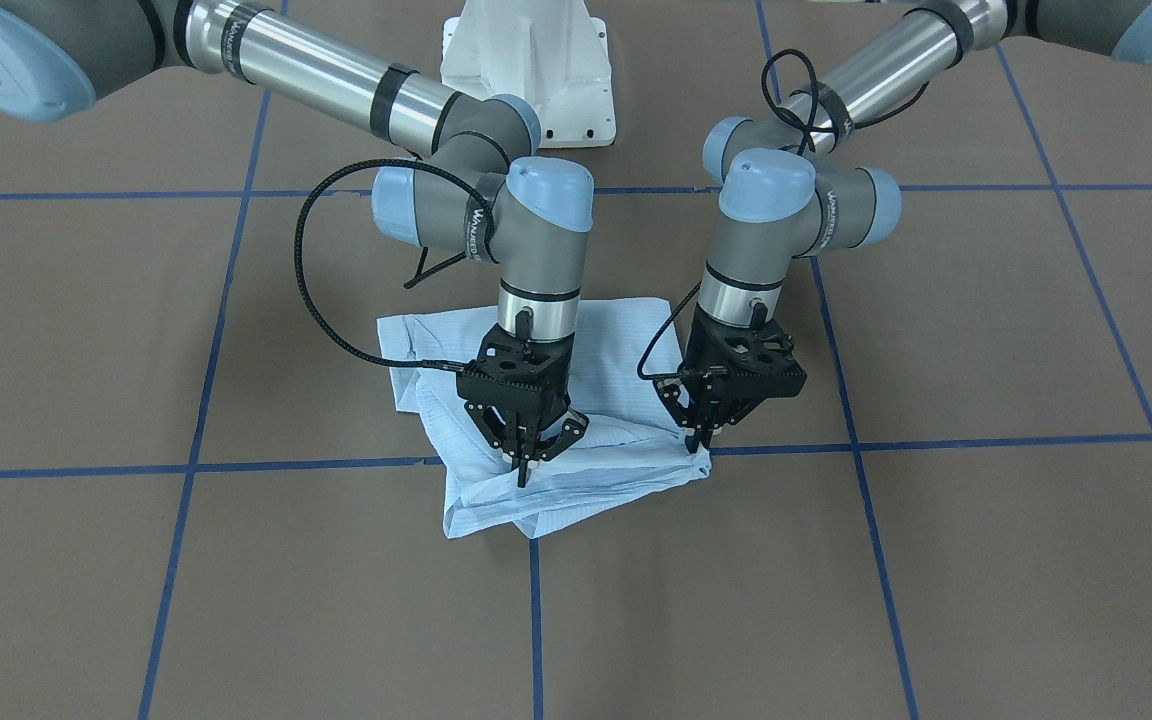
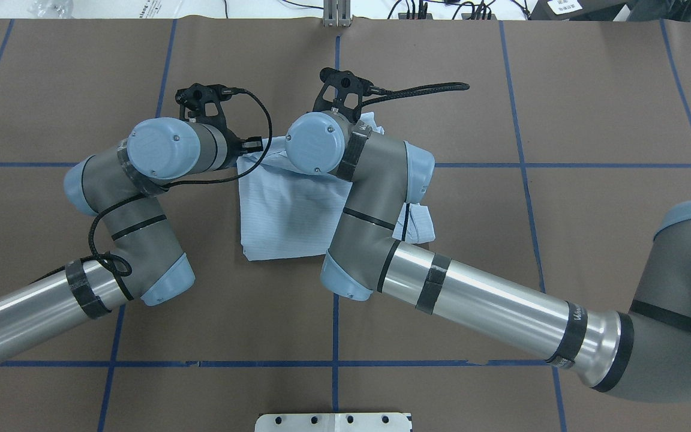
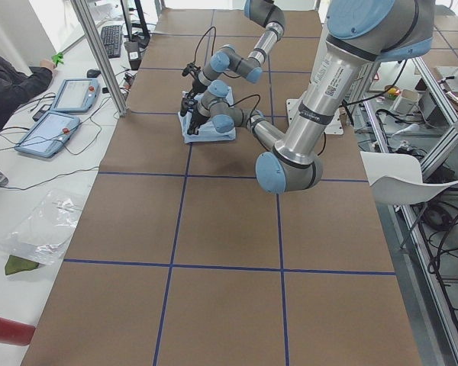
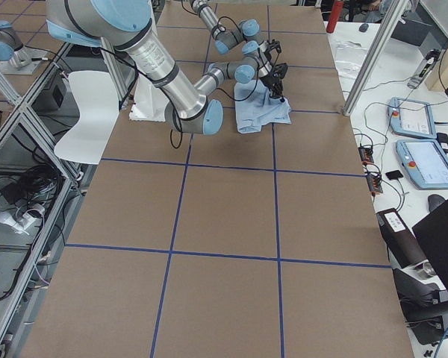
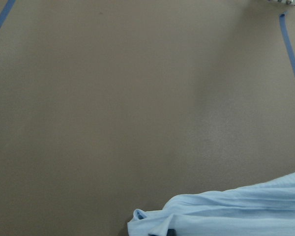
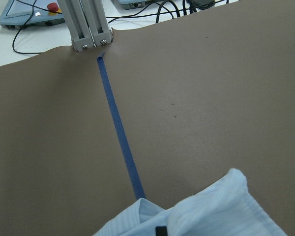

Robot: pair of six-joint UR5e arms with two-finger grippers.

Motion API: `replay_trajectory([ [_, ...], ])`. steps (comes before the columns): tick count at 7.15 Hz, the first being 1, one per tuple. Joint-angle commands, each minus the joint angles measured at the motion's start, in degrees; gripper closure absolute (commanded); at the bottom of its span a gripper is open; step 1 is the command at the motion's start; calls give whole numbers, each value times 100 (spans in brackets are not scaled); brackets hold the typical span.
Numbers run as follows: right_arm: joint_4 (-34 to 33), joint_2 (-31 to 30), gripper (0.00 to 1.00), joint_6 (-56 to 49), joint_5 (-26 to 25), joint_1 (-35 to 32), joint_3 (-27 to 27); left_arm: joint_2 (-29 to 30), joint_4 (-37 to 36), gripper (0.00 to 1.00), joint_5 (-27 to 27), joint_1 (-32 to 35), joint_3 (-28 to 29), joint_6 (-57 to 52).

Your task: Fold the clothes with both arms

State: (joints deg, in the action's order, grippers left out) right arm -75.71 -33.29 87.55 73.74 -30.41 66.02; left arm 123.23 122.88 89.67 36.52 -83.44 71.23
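The thin light blue striped shirt (image 1: 576,488) lies as a rumpled folded packet at the centre of the brown table (image 1: 986,580). The left gripper (image 1: 701,440) is clenched on the packet's right edge in the front-facing view. The right gripper (image 1: 524,470) pinches the top layer mid-frame. If either has caught only one layer, or the two lift unevenly, the sheer cloth could slide and the folds spill open.

Left arm (image 1: 816,225) & right arm (image 1: 476,215): tubes were polished silver, joints dk grey w/ lt-blue round caps. Blk tape bands; braided blk cables (image 1: 303,260) ran to wrists. White lettering on wrist housings. Pedestal (image 1: 526,80) was white.
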Motion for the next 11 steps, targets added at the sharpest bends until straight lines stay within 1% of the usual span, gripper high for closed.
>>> replay_trajectory([
  [1,12,129,1,-176,481,-219,-19,-1,192,0,477,196,-75,-563],
  [2,12,182,1,-168,597,-228,16,-88,166,0,1020,432,-258,-1028],
  [3,-5,183,1,-168,642,-211,16,-297,131,0,1252,644,-521,-1668],
  [4,-14,183,1,-194,764,-202,42,-421,122,0,1698,933,-654,-2196],
  [5,-75,130,1,-490,1287,-289,190,-718,113,0,2051,1188,-865,-2532],
  [6,-276,-9,0,-972,1675,-508,383,-1087,96,0,2202,1365,-1206,-2936],
  [7,-661,-272,0,-1568,2340,-893,846,-1351,-296,0,2447,1680,-1557,-3479],
  [8,-943,-831,0,-2235,2965,-1366,1521,-1493,-1075,0,2563,2005,-2013,-4276],
  [9,-1094,-1463,0,-3138,3432,-1867,2076,-1704,-1683,0,2608,2313,-2479,-4946],
  [10,-1252,-2018,0,-4261,4029,-2490,2404,-2001,-1950,0,2904,2733,-2719,-5640],
  [11,-1288,-2598,0,-5473,4513,-3157,2616,-2335,-1996,0,3385,3268,-2712,-6482],
])
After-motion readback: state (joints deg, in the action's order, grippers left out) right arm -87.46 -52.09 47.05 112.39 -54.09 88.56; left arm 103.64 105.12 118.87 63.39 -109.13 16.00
